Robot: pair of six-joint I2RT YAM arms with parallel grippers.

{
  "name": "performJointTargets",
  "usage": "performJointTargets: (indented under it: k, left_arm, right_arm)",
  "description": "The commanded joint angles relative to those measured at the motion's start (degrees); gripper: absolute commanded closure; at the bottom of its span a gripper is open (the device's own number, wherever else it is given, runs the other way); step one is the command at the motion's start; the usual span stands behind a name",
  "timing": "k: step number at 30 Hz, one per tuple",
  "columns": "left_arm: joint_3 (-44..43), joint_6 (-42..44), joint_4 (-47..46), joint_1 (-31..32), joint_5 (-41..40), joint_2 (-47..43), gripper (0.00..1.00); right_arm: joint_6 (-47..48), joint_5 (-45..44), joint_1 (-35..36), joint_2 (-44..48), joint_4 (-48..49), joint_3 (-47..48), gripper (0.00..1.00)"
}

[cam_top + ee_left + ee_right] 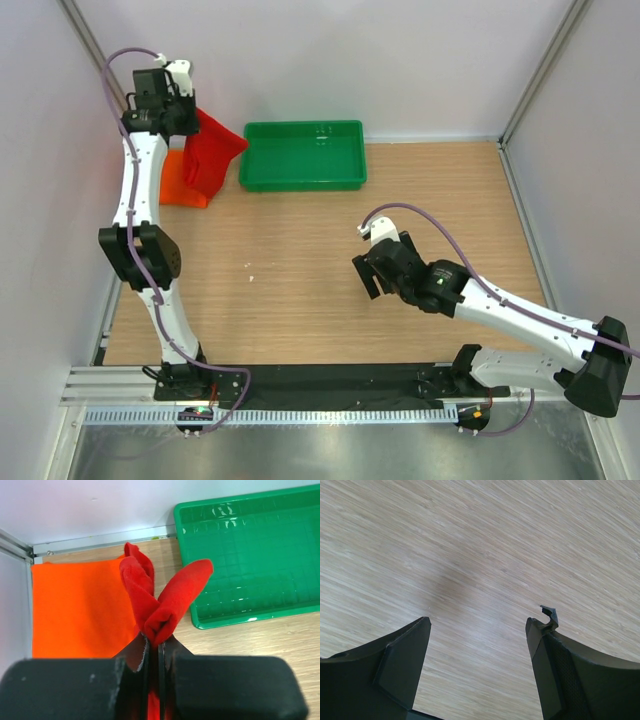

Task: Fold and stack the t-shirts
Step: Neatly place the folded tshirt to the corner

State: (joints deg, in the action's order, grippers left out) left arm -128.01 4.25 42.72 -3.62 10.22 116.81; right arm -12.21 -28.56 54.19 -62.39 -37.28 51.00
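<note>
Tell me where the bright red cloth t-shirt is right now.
The red t-shirt hangs at the far left of the top view, pinched in the left gripper, over the flat orange cloth t-shirt, just left of the green plastic tray.

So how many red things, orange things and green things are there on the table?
red t-shirt: 1
orange t-shirt: 1
green tray: 1
total: 3
</note>
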Motion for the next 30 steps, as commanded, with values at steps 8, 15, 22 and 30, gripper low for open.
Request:
performJointTargets:
  k: [8, 15, 22, 30]
  left_arm:
    - [0.83, -1.61, -4.66, -1.92, 4.46, -0.53, 1.00]
    - [4.25, -7.41, -7.12, -1.83, 5.16, -5.19, 1.00]
    - [9.70, -8.21, -7.83, -1.83, 4.55, -9.41, 1.00]
    - [11.90, -8.73, -8.44, -1.74, 4.81, -11.17, 1.00]
  right_arm:
    - [0.52, 1.13, -1.46, 0.34, 3.17, 0.50, 0.16]
    - [1.13, 1.75, -1.64, -0.45, 3.96, 1.12, 0.16]
    - [1.13, 2.80, -1.81, 0.08, 4.14, 0.94, 0.17]
    - [1.13, 3.51, -1.81, -0.27, 4.32, 0.85, 0.17]
